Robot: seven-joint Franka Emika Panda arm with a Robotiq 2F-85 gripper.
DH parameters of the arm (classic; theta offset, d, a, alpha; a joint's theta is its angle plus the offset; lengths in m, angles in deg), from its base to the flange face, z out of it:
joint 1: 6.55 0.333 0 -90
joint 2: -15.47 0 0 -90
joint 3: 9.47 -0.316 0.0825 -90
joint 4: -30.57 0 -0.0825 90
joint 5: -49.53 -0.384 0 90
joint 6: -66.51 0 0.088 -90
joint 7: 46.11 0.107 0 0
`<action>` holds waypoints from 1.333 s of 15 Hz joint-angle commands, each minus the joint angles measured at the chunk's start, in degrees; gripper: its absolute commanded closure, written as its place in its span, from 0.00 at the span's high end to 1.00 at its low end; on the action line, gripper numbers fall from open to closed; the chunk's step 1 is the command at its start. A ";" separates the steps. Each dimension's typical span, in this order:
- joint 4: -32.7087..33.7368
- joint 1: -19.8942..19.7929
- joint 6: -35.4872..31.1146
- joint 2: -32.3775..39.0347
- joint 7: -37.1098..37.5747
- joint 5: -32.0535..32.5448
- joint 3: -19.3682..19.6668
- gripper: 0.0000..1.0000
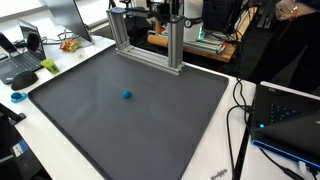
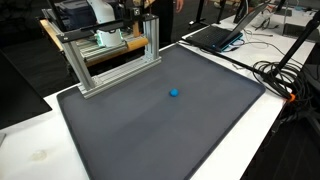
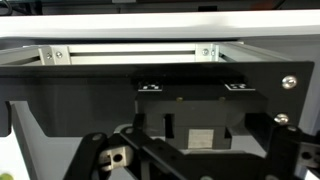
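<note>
Gripper [image 3: 190, 166]: seen clearly in the wrist view only, partly at the top edge of both exterior views. Two dark fingers [image 3: 98, 158] rise from the lower edge, set wide apart and holding nothing. It is drawn close up against the aluminium frame [image 3: 140, 54]; a black panel with screws fills the view just below the pale bar.

Aluminium frame [image 1: 150, 42] [image 2: 112, 58]: open box of silver extrusion standing upright at the far edge of the mat in both exterior views. The arm sits behind it, mostly hidden.

Blue ball [image 1: 126, 96] [image 2: 174, 93]: small and round, alone on the mat near its middle, well apart from the frame and from the gripper.

Mat [image 1: 150, 130] [image 2: 150, 135]: dark grey, textured, covering most of the white table [image 1: 215, 165] [image 2: 35, 150].

Laptop [image 2: 215, 35]: open, beside the mat's far corner in an exterior view.

Black cables [image 1: 238, 120] [image 2: 285, 80]: loose on the table just beside the mat's edge.
</note>
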 commanded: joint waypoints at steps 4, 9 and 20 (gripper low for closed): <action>-1.12 0.46 0.26 -1.46 -0.49 0.97 -0.26 0.59; -1.12 -0.11 -0.27 -0.96 1.10 1.63 -0.84 0.24; 2.29 1.13 -5.63 1.08 6.20 -0.44 -2.81 0.22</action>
